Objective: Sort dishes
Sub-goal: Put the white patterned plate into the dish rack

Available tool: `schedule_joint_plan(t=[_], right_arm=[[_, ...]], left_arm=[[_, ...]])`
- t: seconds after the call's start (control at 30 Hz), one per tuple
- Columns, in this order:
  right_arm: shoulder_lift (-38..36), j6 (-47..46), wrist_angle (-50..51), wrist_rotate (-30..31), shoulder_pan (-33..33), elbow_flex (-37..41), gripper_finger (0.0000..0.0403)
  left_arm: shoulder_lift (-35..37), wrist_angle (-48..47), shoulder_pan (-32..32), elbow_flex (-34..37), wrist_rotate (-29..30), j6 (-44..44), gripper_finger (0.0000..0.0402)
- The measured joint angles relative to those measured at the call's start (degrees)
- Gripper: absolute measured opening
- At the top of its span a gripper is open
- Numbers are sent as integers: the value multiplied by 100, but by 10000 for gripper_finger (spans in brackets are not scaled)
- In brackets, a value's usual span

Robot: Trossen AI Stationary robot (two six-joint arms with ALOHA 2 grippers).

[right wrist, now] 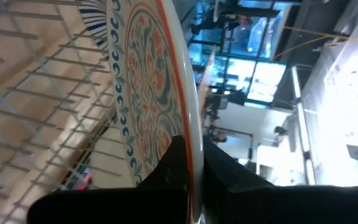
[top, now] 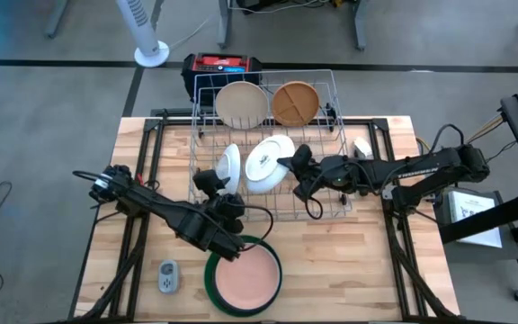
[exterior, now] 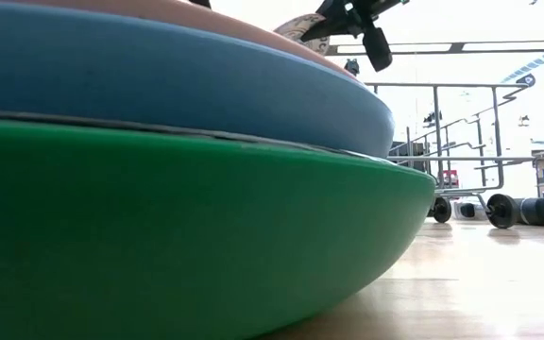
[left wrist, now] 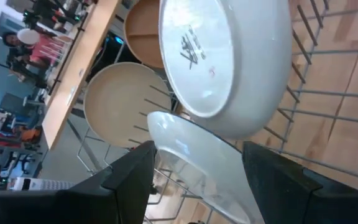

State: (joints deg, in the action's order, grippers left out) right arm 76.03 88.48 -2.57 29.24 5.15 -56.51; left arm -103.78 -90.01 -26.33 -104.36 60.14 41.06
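Observation:
A stack stands at the table's near middle: a large green plate (top: 216, 286) with a blue plate (exterior: 159, 76) and a pink plate (top: 245, 275) on it. The silver wire rack (top: 331, 94) holds a cream plate (top: 241, 103), a tan divided plate (top: 295, 102) and a small white bowl (top: 229, 165), all on edge. My right gripper (top: 293, 166) is shut on a plate with a floral face (right wrist: 145, 93) and a white underside (top: 268, 162). My left gripper (top: 210, 181) is open at the rack's near side, its fingers on either side of the white bowl (left wrist: 194, 158). My right gripper pinches the floral plate's rim (right wrist: 188, 146) between its two fingers, one on the patterned face and one on the white underside. The fingers come about level from the table's right. The plate stands on edge over the rack; whether its lower edge rests there I cannot tell.
A small grey gadget (top: 167, 276) lies left of the stack. A red and black box (top: 221, 65) sits behind the rack. Bare wood shows at the table's near right (top: 349, 270).

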Motion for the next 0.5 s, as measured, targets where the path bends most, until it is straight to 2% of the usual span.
schedule_joint_plan(t=[0.5], right_arm=[[85,473,-111,-330,13,6,0]], left_arm=[[603,-1,-103,26,244,-199,231]])
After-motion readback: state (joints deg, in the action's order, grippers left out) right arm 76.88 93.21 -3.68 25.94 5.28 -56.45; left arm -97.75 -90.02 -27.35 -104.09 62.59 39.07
